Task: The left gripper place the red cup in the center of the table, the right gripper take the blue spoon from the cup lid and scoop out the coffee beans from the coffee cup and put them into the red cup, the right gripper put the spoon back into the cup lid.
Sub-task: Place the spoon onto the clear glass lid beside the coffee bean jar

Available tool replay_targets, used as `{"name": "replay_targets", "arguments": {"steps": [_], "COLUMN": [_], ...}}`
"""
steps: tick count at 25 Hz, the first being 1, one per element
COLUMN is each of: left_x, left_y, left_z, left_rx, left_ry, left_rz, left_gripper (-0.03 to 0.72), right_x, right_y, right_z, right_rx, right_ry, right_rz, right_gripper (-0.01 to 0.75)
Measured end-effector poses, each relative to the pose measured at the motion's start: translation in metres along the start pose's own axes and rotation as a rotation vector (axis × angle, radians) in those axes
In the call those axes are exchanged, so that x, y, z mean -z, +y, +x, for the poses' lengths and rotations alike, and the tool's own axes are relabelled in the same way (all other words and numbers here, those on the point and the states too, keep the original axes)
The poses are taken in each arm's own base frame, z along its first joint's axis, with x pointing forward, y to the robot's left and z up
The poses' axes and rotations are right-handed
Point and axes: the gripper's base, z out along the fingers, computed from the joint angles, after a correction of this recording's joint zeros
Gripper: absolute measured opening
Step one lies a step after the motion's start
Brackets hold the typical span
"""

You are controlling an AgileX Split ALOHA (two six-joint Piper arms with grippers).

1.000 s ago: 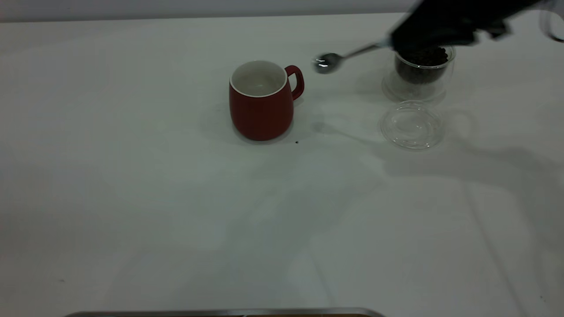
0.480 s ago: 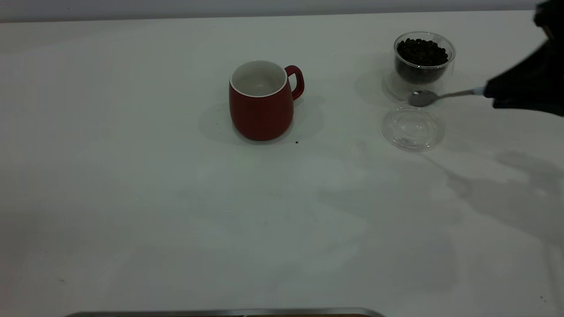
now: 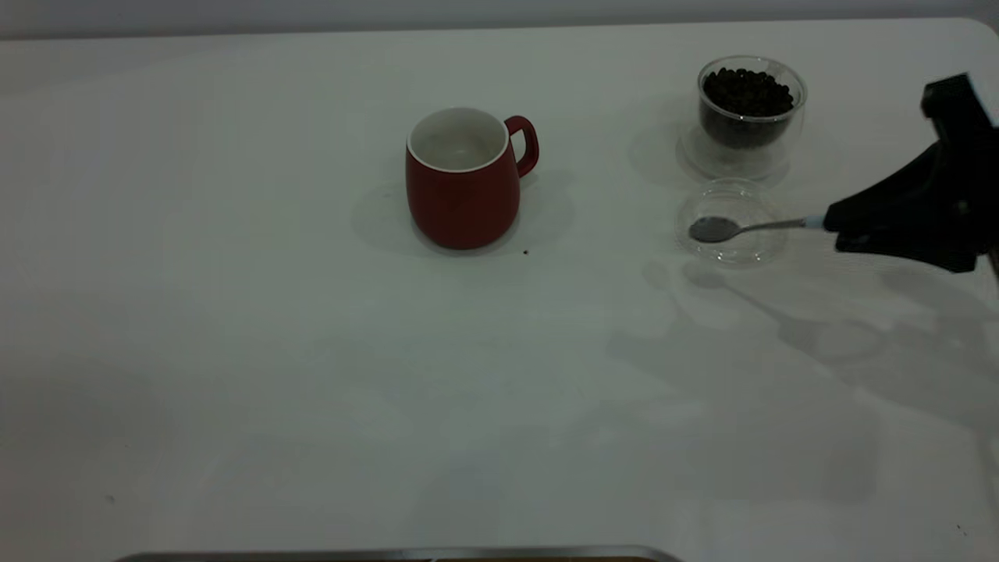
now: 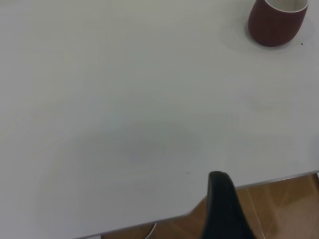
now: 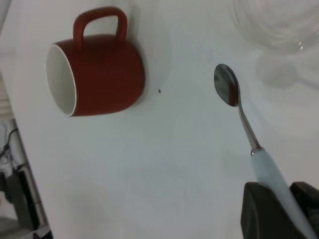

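Table (image 3: 312,390): broad, flat, matte white top with a rounded corner at the far right and a few tiny dark specks.

Red cup (image 3: 463,181): rounded, glossy dark red ceramic with white interior and rim. It stands upright near the table's middle, mouth up, and its loop handle points toward 2 o'clock in the exterior view. No beans can be made out inside.

Coffee cup (image 3: 749,117): clear double-walled glass, no handle, upright toward the far right of the table, at about 2 o'clock from the red cup. Coffee beans (image 3: 748,90), small and nearly black, heap close to its rim.

Cup lid (image 3: 730,222): flat round clear glass disc with a raised rim, lying on the table just in front of the coffee cup, at 6 o'clock from it.

Blue spoon (image 3: 745,228): shiny metal bowl, thin metal stem, pale blue handle. Its long axis runs roughly 9 to 3 o'clock, nearly level. The bowl points toward 9 o'clock and sits over the lid; contact with the glass cannot be judged.

Right hand (image 3: 839,226): black, at the table's right edge, fingers clamped on the spoon's blue handle end.

Left hand (image 4: 224,209): one dark finger shows in its wrist view, by the table's edge, well apart from the red cup; the hand is open.
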Motion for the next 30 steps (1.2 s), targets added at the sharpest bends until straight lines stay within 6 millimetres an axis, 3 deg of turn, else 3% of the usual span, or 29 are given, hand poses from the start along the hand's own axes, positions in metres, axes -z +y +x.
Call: {"name": "replay_targets", "arguments": {"steps": [13,20,30], "left_x": [0.0,0.0,0.0], "left_y": [0.0,0.0,0.0], "left_z": [0.0,0.0,0.0], "left_rx": [0.001,0.001,0.001], "left_ry": [0.0,0.0,0.0], "left_rz": [0.0,0.0,0.0], "left_gripper": [0.516,0.516,0.516], "right_x": [-0.004,-0.016,-0.03], "right_y": [-0.019,-0.025,-0.036], "right_z": [-0.036,-0.056,-0.056], "right_rx": [-0.051,-0.062,-0.112], "right_ry": [-0.071,-0.087,-0.053], "right_rz": [-0.001,-0.012,-0.052], "right_gripper": [0.107,0.107,0.107]}}
